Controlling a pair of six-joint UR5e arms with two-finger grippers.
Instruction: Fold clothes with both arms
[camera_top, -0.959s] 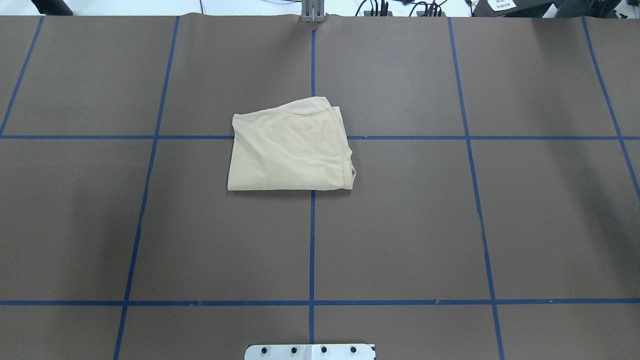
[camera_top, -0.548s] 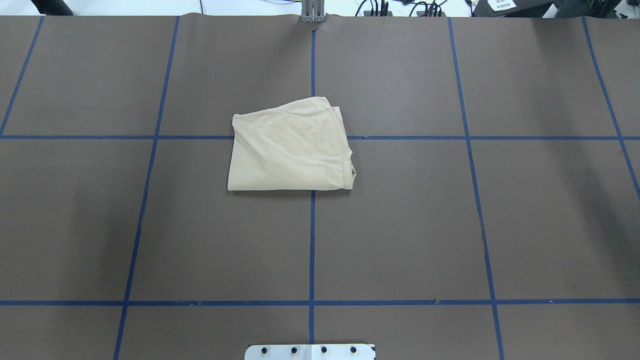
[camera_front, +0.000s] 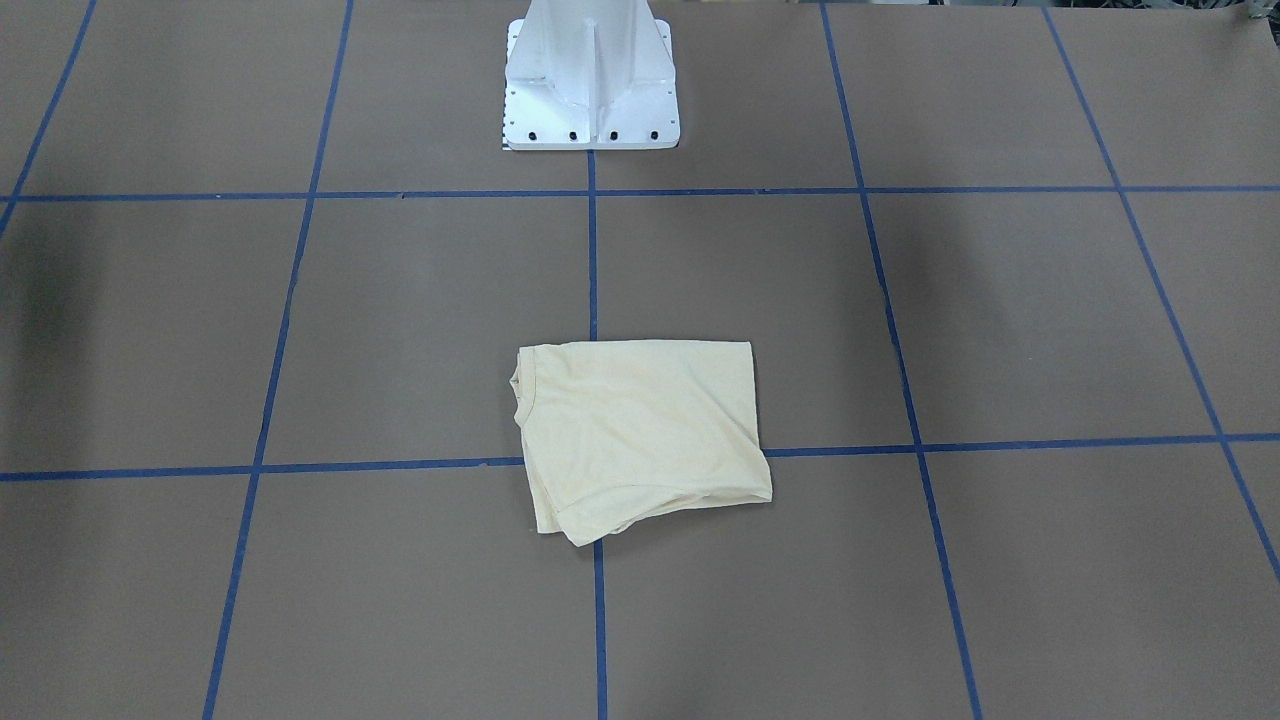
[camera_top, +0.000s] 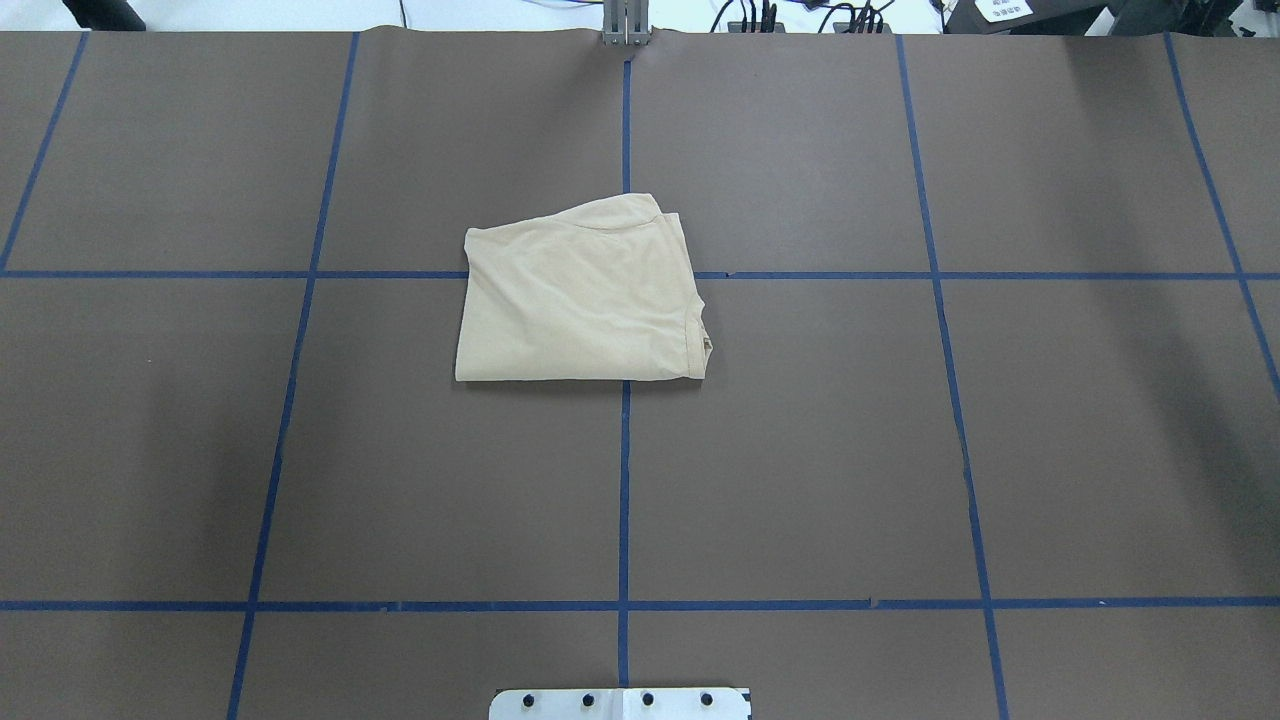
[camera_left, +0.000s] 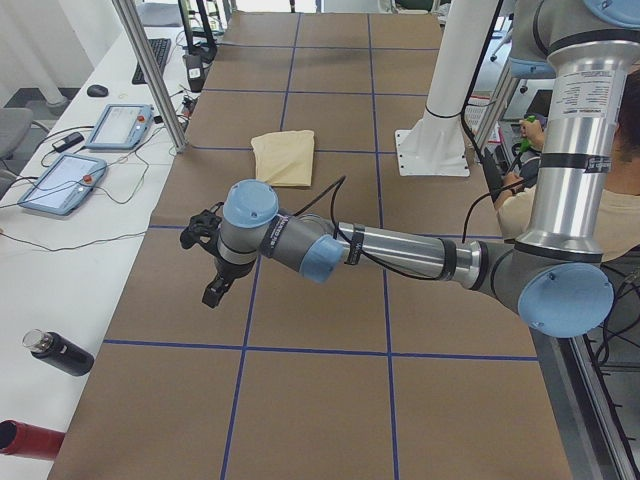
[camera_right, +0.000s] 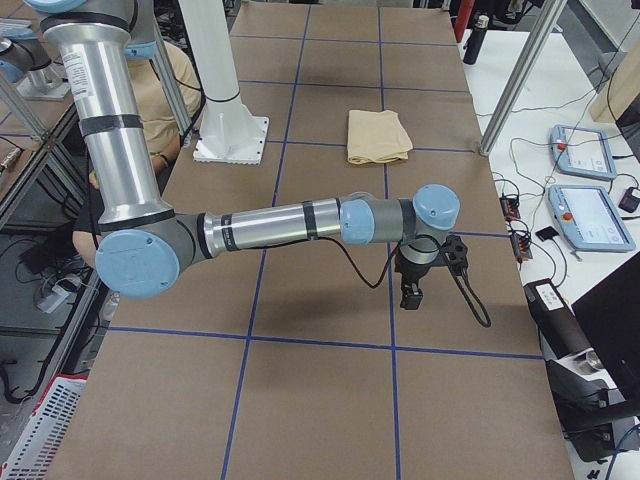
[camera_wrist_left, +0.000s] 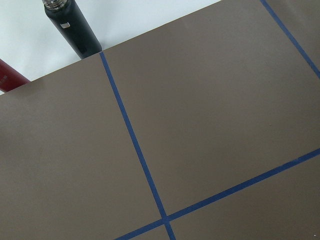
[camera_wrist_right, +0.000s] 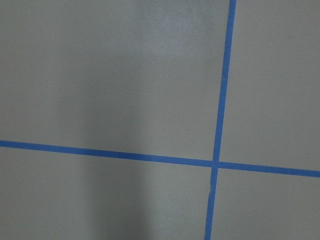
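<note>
Folded T-shirt (camera_top: 580, 295) lies mid worktop (camera_top: 800, 480); left pincer (camera_left: 213, 292) and right pincer (camera_right: 410, 294) hover well away, spread or pressed together I cannot tell.

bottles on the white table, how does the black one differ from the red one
The black bottle is dark with a small pale label; the red bottle shows none. The black bottle's cap is visible; the red bottle is cut by the frame edge. Both lie on the white table beside the mat.

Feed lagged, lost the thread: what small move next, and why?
Probably bring the right gripper toward the shirt: it lies folded, but its far edge bulges unevenly, and neither that gripper nor the left gripper is near it.
</note>
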